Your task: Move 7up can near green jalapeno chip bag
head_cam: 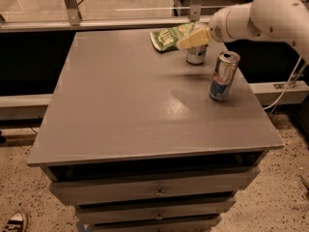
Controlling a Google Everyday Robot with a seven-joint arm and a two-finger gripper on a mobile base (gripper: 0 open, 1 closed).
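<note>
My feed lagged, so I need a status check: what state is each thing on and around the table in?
pincer: right above the 7up can, at the table's far right.
7up can: upright, top hidden by the pincer, close beside the bag.
green jalapeno chip bag: lying flat, crinkled.
tall silver-and-blue can: upright, alone near the right edge.
drawers: shut.

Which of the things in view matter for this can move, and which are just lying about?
Job in hand:
7up can, directly below the gripper
green jalapeno chip bag, just left of that can

Lying about:
slim silver-and-blue can, upright, nearer the camera
shoe on the floor
</note>
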